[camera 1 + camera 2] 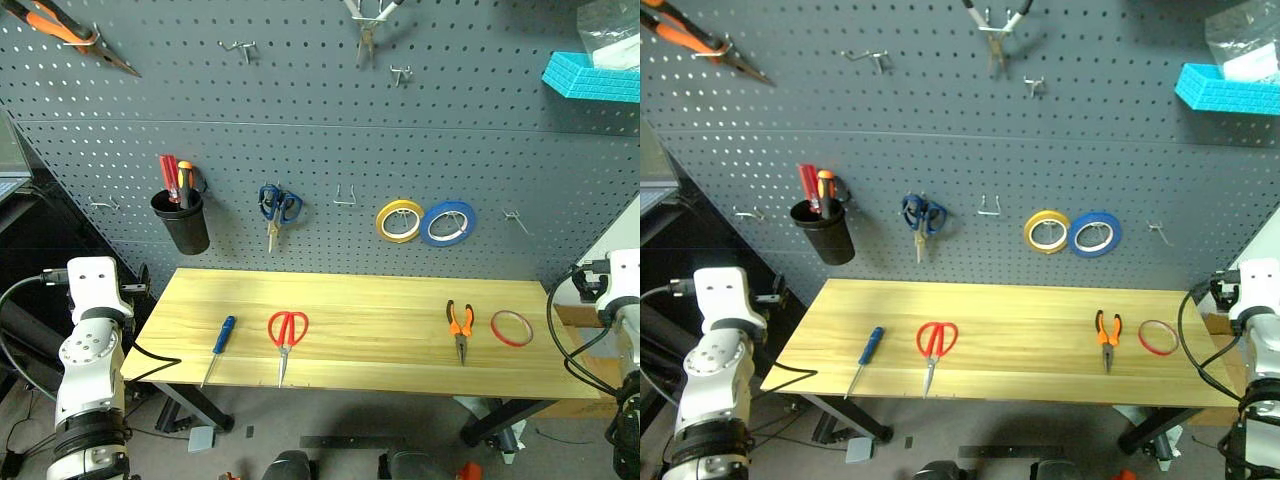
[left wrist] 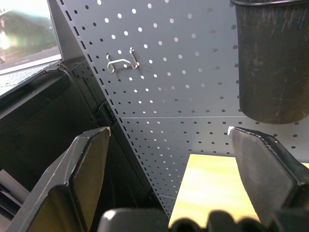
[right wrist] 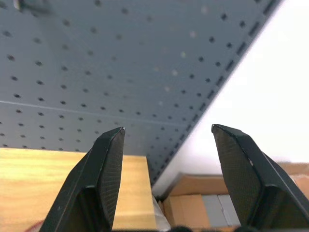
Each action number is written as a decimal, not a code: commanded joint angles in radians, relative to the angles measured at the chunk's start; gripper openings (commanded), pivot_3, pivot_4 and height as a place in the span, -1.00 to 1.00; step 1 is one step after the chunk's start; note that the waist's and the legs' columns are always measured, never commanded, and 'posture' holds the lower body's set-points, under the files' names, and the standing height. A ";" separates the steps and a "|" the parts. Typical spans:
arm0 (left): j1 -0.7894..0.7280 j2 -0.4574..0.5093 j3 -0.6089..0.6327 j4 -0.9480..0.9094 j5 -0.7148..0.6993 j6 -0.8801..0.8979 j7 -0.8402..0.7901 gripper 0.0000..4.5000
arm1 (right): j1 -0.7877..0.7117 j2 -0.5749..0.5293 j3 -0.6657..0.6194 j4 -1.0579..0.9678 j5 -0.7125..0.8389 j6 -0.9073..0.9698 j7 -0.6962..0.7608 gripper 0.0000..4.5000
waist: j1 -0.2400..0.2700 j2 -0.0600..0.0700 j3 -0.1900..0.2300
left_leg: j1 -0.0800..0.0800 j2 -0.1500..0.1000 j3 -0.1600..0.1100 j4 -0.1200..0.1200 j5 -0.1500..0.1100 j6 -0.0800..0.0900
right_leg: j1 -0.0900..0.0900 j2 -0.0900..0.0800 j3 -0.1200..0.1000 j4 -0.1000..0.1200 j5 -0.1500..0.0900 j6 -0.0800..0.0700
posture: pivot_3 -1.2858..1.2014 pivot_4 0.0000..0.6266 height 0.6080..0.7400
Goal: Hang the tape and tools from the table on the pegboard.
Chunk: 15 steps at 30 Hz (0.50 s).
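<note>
Even, bright light falls on the table (image 1: 380, 330) and the pegboard (image 1: 330, 150), with a paler sheen near the table's left edge. Shadows are soft and short. In the right wrist view the pegboard's upper holes blur.

Table (image 1: 380, 345), lower centre of frame: pale wood, smooth, faint grain, satin sheen. Pegboard (image 1: 330, 140) across the upper frame: matt dark grey sheet, bare metal wire hooks. Black cup (image 2: 270, 58), upper right of the left wrist view: dull, scuffed plastic. Red-handled scissors (image 1: 287, 335): glossy plastic grips, bright steel blades. Red tape (image 1: 511, 328): thin, shiny band. Left gripper (image 2: 169, 179) fingers (image 2: 87, 179): matt black, finely textured pads.
</note>
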 commanded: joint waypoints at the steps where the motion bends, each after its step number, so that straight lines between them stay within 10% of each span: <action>1: -0.019 0.029 -0.008 -0.010 0.011 -0.027 -0.008 0.87 | -0.012 -0.022 -0.020 -0.017 0.015 -0.009 -0.006 0.28 | -0.001 0.000 0.000 | 0.000 0.000 0.000 0.000 0.000 0.000 | 0.000 0.000 0.000 0.000 0.000 0.000 | 0.02 -1.00 1.00; 15: -0.023 -0.014 -0.075 -0.120 -0.061 0.020 -0.164 0.87 | 0.114 0.012 -0.019 -0.148 0.036 0.048 0.053 0.28 | -0.002 0.000 -0.001 | 0.001 0.000 0.001 0.000 0.000 0.000 | 0.000 0.000 0.001 0.000 0.000 0.000 | -0.01 -1.00 1.00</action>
